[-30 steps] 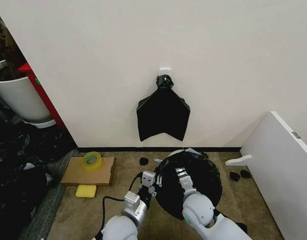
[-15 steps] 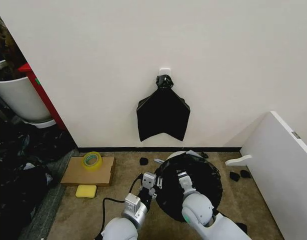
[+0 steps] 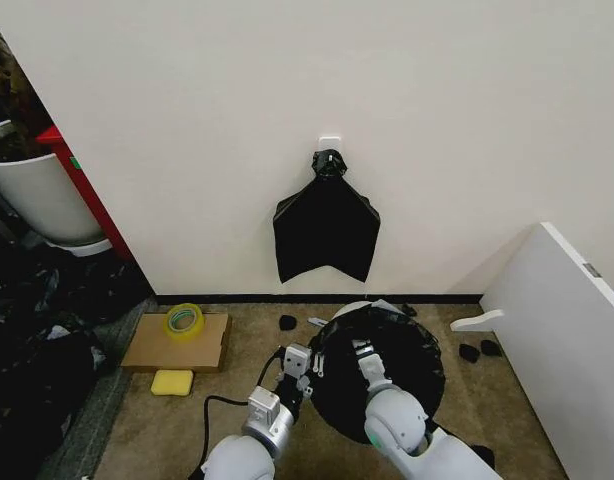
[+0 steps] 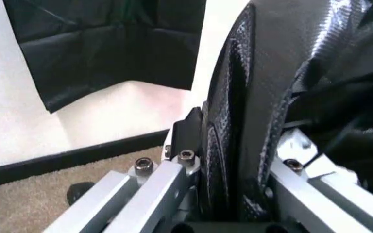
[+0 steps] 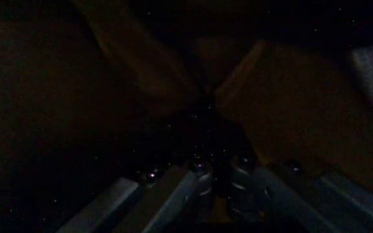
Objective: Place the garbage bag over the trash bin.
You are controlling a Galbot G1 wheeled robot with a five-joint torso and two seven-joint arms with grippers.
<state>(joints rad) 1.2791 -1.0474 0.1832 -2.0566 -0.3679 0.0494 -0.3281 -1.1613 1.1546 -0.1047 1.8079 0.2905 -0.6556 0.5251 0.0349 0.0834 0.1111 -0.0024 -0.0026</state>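
The left gripper [image 4: 228, 194] has its fingers [image 4: 154, 187] pinching a fold of the garbage bag [image 4: 271, 97], the glossy black film running up between them and out past the tips. In the head view this left gripper [image 3: 297, 362] sits at the near left edge of the garbage bag [image 3: 382, 370], which is spread as a wrinkled black disc over the trash bin [image 3: 349, 309], whose white rim peeks out at the far edge. The right gripper [image 3: 365, 357] reaches down into the black film near the middle of the bag; its own wrist view is dark inside the plastic, and its fingers [image 5: 173, 194] are pressed together. The bin stands on the brown carpet [image 3: 237, 410] close to the wall [image 3: 287, 90]. On that wall above it a bunch of flat black bags [image 3: 327, 230] hangs from a white hook [image 3: 330, 142]. Well to the left, a roll of yellow tape [image 3: 184, 320] lies on a cardboard sheet [image 3: 177, 345], with a yellow sponge [image 3: 172, 381] just in front of it.
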